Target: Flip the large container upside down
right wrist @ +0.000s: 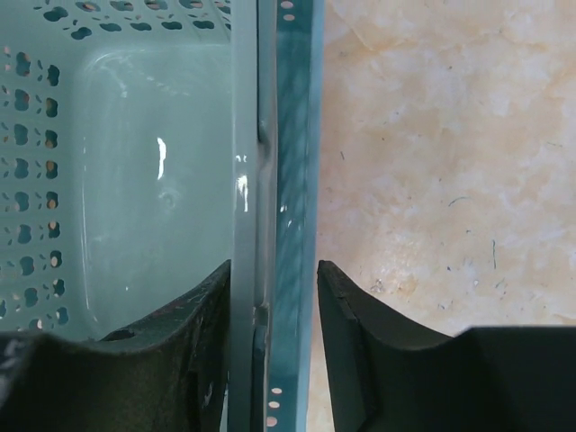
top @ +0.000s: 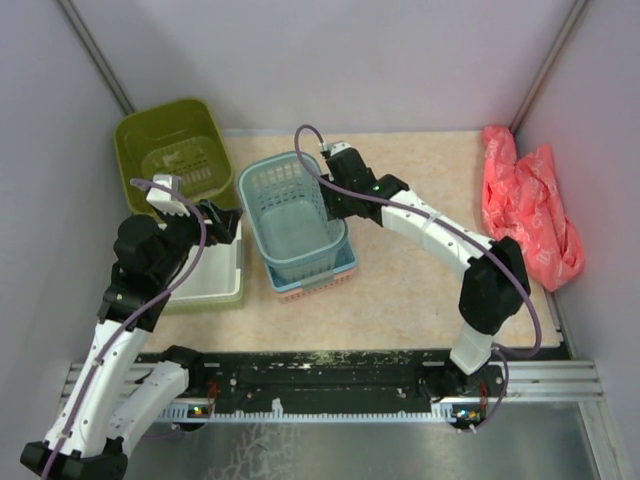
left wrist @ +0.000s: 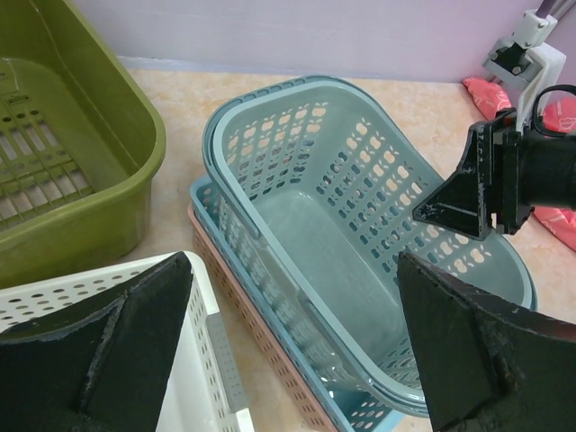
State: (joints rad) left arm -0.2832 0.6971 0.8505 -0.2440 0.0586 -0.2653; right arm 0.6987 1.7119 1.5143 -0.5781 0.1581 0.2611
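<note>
1. My left gripper [left wrist: 292,256]: jaws gaping wide, hovering over tray [top: 218,272], holding nothing.
2. My right gripper [right wrist: 274,265]: jaws narrow, pinching basket [top: 295,215] rim on its 3 o'clock wall.
3. Tub [top: 170,150]: sitting upright at 11 o'clock, ungripped.

Handling note: I am judging that the tub's thick rim needs a deep bite before tipping.

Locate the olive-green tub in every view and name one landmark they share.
Top external: the olive-green tub sits in the upper left, beyond the left arm.
Left wrist: the tub is at the left edge, cropped.
Right wrist: not in it.
Shared landmark: the teal basket, seen in all three.
</note>
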